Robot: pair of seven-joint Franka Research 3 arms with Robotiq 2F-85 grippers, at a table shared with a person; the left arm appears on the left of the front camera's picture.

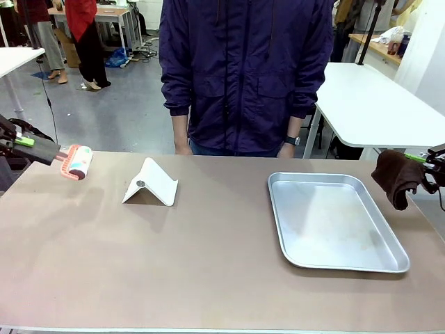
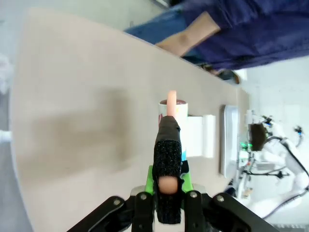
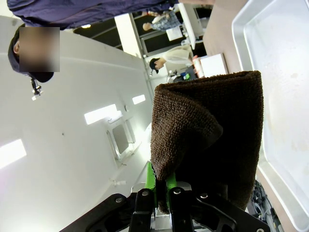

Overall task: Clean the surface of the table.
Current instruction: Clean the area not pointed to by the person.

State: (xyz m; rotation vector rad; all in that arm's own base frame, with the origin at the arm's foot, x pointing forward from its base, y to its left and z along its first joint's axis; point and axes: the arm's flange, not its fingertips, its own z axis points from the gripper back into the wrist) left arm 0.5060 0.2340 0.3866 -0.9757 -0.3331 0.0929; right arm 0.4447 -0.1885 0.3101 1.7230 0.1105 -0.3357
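The left tool [image 1: 26, 143] was clamped on the orange-pink handle of a lint roller [image 1: 78, 161], with the roll poking in over the desk's [image 1: 174, 264] far left corner. It looked lifted off the top rather than resting on it, though I couldn't be sure from where I stood. The right tool [image 1: 431, 161] was pinched on a bunched brown cloth [image 1: 398, 177] that hung beside the desk's right edge, clear of the surface.

The desk itself stretched wide and brownish between the two arms. A silver tray [image 1: 348, 268] sat toward its right edge and a white stand [image 1: 151, 182] toward the far edge, left of the middle. A person [image 1: 243, 76] stood close against the far edge.

To my eye no cleaning had started yet. I'd say the roller ought to come down flat, so that its whole width met the top, and then be drawn in straight, overlapping passes from the left edge inward. The stand was in the way of any pass along the far edge, so it would need steering around. The cloth, I reckoned, wanted to be lowered until its loose fold pressed on the bare strip near the right edge, and kept from snagging the tray's rim.
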